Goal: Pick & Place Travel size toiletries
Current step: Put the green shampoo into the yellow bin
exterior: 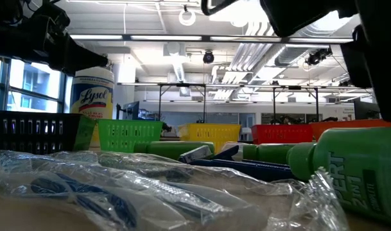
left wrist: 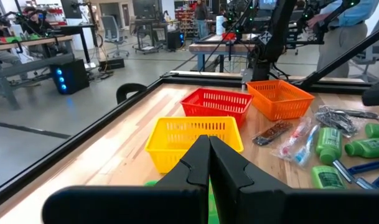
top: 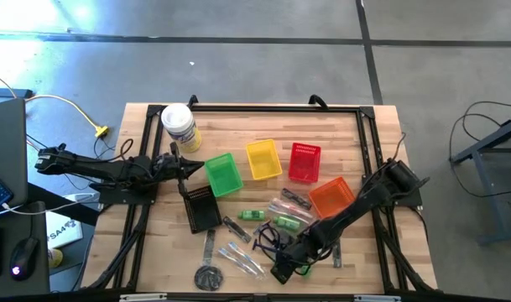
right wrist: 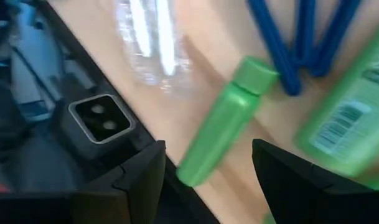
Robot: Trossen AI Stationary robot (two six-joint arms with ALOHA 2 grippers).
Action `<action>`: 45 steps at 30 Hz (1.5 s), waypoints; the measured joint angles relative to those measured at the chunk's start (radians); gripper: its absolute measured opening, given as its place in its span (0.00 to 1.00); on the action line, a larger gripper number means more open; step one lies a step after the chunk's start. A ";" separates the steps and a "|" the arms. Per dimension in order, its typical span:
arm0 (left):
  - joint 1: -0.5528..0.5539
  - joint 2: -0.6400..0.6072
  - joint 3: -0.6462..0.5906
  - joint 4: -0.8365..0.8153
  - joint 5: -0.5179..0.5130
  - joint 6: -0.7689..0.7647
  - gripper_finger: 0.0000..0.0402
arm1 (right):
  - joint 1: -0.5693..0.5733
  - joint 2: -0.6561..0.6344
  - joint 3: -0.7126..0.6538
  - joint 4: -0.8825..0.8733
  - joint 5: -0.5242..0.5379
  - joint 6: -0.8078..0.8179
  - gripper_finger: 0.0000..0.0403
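Grey concrete floor [top: 263, 50], bright windows [exterior: 22, 80], ceiling pipes [exterior: 259, 51], workbenches [left wrist: 40, 46] beyond the wooden table [top: 364, 134]

I find the worktop [top: 154, 126] bare along its far edge but for a black rail and a Lysol tub. Baskets [top: 263, 159] block the middle; toiletries [top: 263, 226] crowd the near edge, leaving my right claw [top: 287, 270] little passage.
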 joint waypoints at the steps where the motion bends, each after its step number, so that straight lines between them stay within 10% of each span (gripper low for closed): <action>1: 0.000 0.000 0.000 -0.002 0.000 -0.003 0.00 | 0.000 0.007 0.002 0.015 0.000 0.002 0.57; 23: 0.000 0.000 0.000 -0.019 0.000 -0.030 0.00 | -0.016 0.144 0.157 -0.148 0.123 -0.089 0.57; 30: 0.000 0.000 0.000 -0.017 0.000 -0.028 0.00 | -0.020 0.113 0.339 -0.520 0.162 -0.095 0.57; 45: 0.000 0.000 0.000 -0.019 0.000 -0.028 0.00 | -0.055 0.137 0.237 -0.605 0.113 -0.044 0.57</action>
